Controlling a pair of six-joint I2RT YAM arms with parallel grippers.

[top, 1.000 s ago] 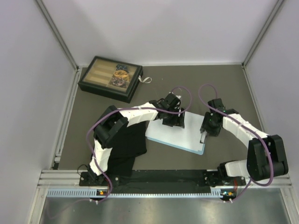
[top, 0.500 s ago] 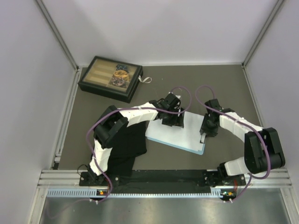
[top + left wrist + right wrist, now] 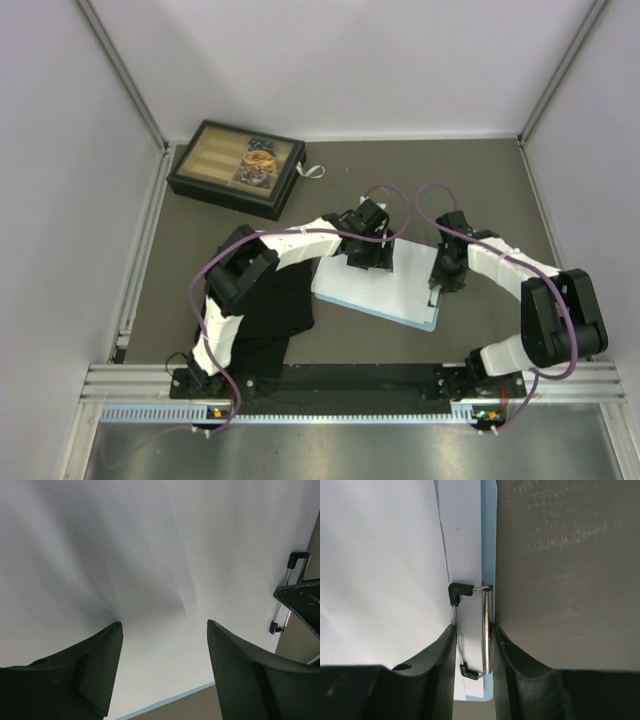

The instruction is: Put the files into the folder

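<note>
Right hand (image 3: 474,632) pinches the clip (image 3: 486,625) on the folder (image 3: 489,530); left hand (image 3: 164,624), wide, pins the files (image 3: 150,555) beside it. Next, tuck them under.

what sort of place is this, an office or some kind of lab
Probably a robot lab test cell: plain white walls on aluminium framing, with a left arm and right arm bolted to a rail.

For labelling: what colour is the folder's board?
Light blue; the folder shows best in the right wrist view.
</note>
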